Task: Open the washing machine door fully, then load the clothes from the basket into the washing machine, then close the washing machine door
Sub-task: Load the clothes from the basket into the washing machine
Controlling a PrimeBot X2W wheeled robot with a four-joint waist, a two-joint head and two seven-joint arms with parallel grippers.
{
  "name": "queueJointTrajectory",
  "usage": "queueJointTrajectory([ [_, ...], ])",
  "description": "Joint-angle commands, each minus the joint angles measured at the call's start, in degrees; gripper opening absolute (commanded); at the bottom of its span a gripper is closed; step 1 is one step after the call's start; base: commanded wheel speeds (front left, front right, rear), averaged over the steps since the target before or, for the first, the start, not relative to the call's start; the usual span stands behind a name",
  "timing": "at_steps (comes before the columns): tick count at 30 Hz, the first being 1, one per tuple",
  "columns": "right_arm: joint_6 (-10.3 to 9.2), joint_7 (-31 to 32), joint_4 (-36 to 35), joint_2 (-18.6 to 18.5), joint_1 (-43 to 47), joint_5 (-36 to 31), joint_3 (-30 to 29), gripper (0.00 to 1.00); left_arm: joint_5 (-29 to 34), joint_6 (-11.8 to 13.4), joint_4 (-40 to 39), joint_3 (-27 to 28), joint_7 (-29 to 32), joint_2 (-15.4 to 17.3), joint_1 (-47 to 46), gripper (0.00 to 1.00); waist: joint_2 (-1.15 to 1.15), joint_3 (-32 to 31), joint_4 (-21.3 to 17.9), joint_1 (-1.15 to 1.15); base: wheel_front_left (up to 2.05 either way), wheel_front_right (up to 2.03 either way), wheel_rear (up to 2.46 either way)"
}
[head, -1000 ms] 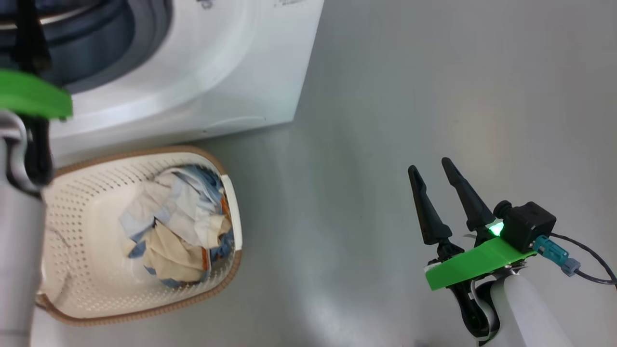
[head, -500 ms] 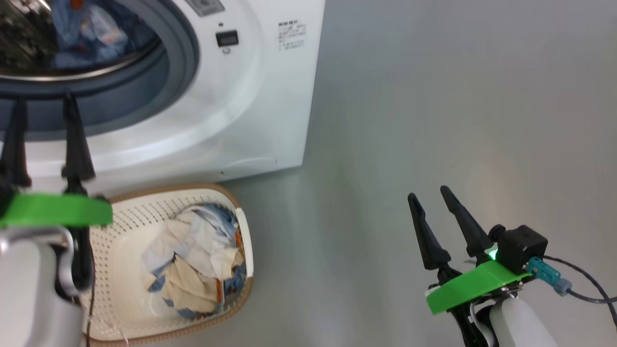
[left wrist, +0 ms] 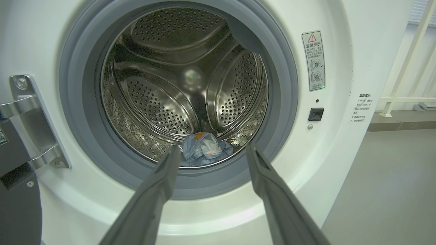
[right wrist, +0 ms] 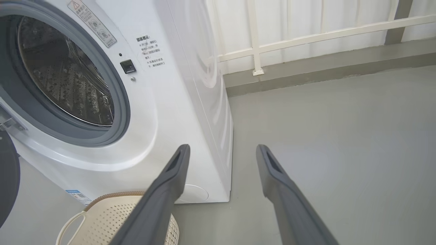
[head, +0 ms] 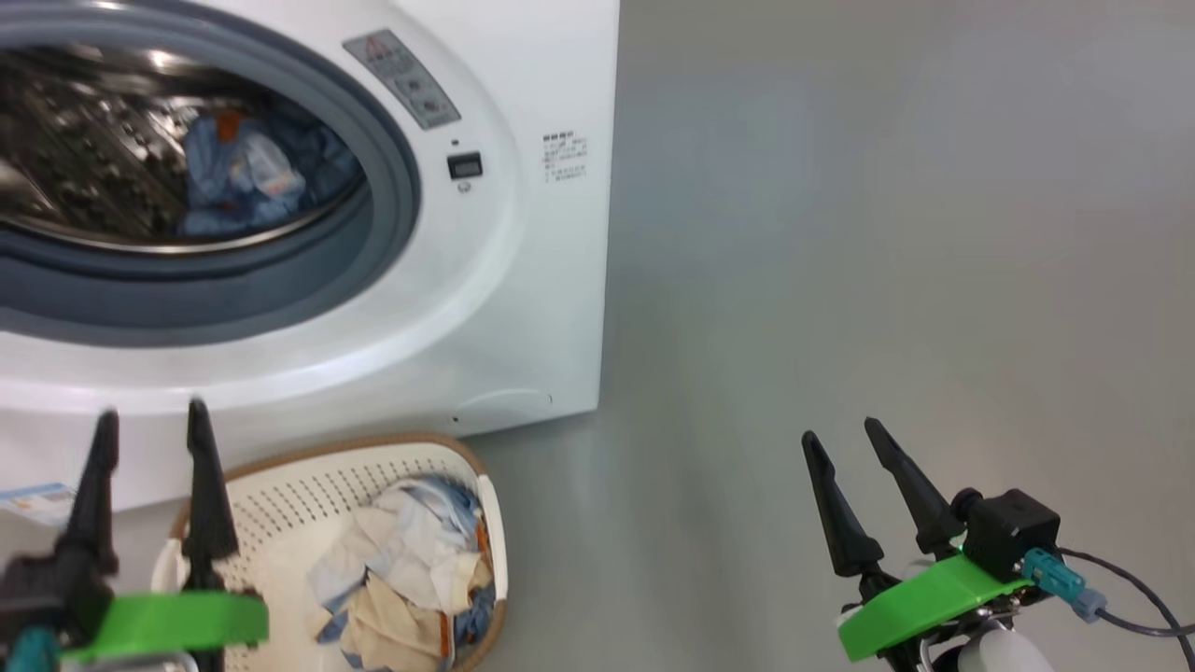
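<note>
Left hand (head: 151,411), right hand (head: 840,429) spread, empty (open floor (head: 840,233) around the right); basket (head: 373,444) just beside washing machine (head: 551,280).

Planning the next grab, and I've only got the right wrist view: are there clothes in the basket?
Observer: Yes, the head view shows clothes piled toward the right end of the basket.
Operator: Anything loaded already?
Observer: One light-blue garment lies at the front bottom of the steel drum.
Operator: And the left gripper?
Observer: The left gripper is open, holding nothing, fingers aimed at the drum.
</note>
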Motion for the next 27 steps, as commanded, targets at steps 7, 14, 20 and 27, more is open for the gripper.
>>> queueJointTrajectory([
  [7, 0.09, -0.3, -2.2, 0.1, 1.4, -2.3, 0.7, 1.0, 3.7, 0.3, -4.8, 4.9, -0.3, -3.0, 8.1, 1.0, 0.0, -4.7, 0.0, 0.0, 0.0, 0.0, 0.0],
  [14, 0.09, -0.3, -2.7, 0.1, 2.3, -3.3, -0.1, 1.0, 5.4, -0.2, -6.3, 7.4, -0.3, -5.3, 13.5, 1.0, 0.0, -6.4, 0.0, 0.0, 0.0, 0.0, 0.0],
  [20, 0.09, -0.3, -2.8, 0.1, 3.1, -3.9, -0.6, 1.0, 7.1, -0.2, -6.7, 9.0, -0.3, -6.5, 16.9, 1.0, 0.0, -8.0, 0.0, 0.0, 0.0, 0.0, 0.0],
  [27, 0.09, -0.3, -2.8, 0.1, 3.8, -4.9, -1.0, 1.0, 8.0, 0.5, -7.1, 9.1, -0.3, -7.0, 19.4, 1.0, 0.0, -9.4, 0.0, 0.0, 0.0, 0.0, 0.0],
])
